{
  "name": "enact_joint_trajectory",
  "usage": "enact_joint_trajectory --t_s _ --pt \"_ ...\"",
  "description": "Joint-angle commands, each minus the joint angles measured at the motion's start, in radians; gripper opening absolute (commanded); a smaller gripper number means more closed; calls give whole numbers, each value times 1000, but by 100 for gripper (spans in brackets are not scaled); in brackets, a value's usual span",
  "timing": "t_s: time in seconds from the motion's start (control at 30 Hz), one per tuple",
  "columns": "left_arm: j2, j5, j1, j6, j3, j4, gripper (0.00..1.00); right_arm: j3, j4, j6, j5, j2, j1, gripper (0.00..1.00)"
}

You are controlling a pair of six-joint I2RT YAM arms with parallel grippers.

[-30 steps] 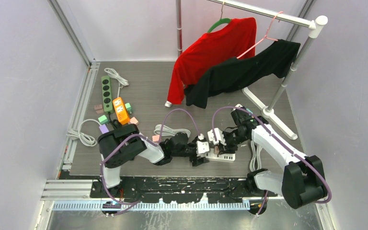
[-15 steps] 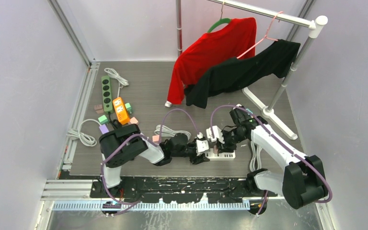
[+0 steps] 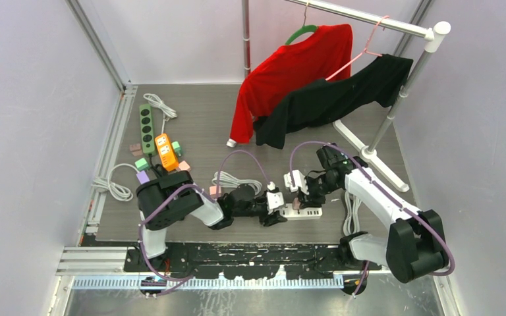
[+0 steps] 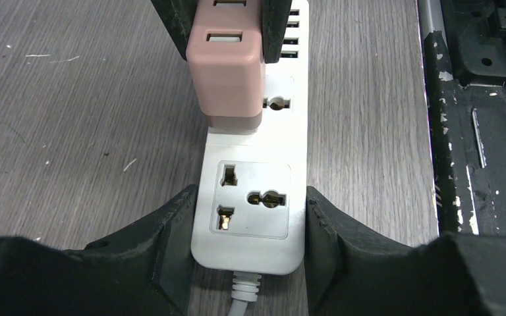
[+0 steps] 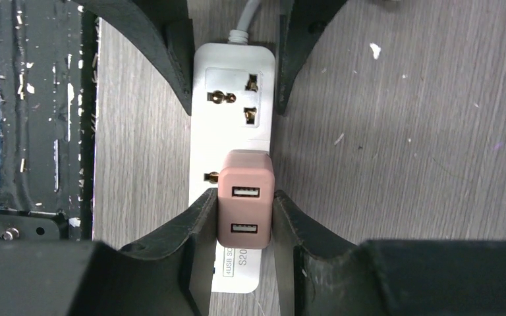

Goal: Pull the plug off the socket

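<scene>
A white power strip (image 3: 303,213) lies on the wooden table near the front edge. My left gripper (image 3: 273,204) is shut on its cable end, one finger on each long side (image 4: 250,205). A pink two-port USB plug (image 4: 227,72) stands on the strip's second socket. My right gripper (image 3: 298,192) is shut on this plug (image 5: 244,197), its fingers (image 5: 191,230) pressed to both sides. The strip's end socket (image 5: 234,99) is bare. I cannot tell whether the plug's pins are still in the socket.
A green power strip (image 3: 147,128), an orange one (image 3: 165,152), small coloured adapters and white cable coils (image 3: 115,183) lie at the left. A clothes rack holds a red (image 3: 290,72) and a black garment (image 3: 333,99). The black front rail (image 4: 481,131) runs beside the strip.
Both grippers and the white strip have shifted a little to the left. The right gripper has kept its hold on the pink plug.
</scene>
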Motion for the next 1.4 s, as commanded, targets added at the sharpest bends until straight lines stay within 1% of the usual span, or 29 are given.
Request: enact_joint_trajectory --t_s 0.0,0.03,0.1,0.17,0.23,0.3,0.37,0.43,0.5,0.6,0.67,0.77,0.87,0.93,0.97,1.0,1.07,1.17,1.37 --pt "-4 -13 19 -25 -34 -54 0 44 -101 -80 -16 17 -5 1" --pt "-1 -11 20 -30 -30 -63 0 40 -147 -126 -52 18 7 1" --pt "9 -10 21 -39 -11 -75 0 31 -184 -193 -141 16 43 1" --pt "21 -4 20 -48 6 -87 0 43 -170 -180 -188 23 66 1" --pt "28 1 20 -55 14 -95 0 60 -104 -89 -196 25 68 1" --pt "29 2 20 -56 15 -98 0 72 -20 62 -159 11 61 1" --pt "26 -2 20 -49 9 -100 0 75 15 118 -121 -8 27 1" --pt "24 -5 22 -44 -1 -97 0 77 -10 106 -94 -16 -9 1" --pt "25 -8 23 -42 -6 -95 0 77 -68 46 -92 -13 -28 1" --pt "30 -10 29 -43 -3 -99 0 70 -172 -92 -152 16 -22 1" --pt "27 -8 31 -47 0 -99 0 79 -225 -150 -185 45 -3 1" --pt "11 -9 33 -65 5 -102 0 130 -265 -140 -200 60 -1 1" --pt "-15 -6 38 -99 12 -124 1 176 -266 -33 -192 31 -28 1" --pt "-45 -5 39 -140 19 -135 31 189 -273 5 -204 9 -68 1" --pt "-60 -3 39 -162 19 -134 43 191 -283 11 -216 2 -82 1" --pt "-77 -4 40 -178 21 -135 51 194 -289 17 -227 1 -95 1" --pt "-116 -11 38 -208 22 -138 64 203 -293 48 -241 9 -105 1" --pt "-186 -18 38 -215 28 -199 73 232 -290 127 -248 38 -108 1" --pt "-354 -14 40 -220 1 -381 78 286 -238 379 -263 103 -112 1"
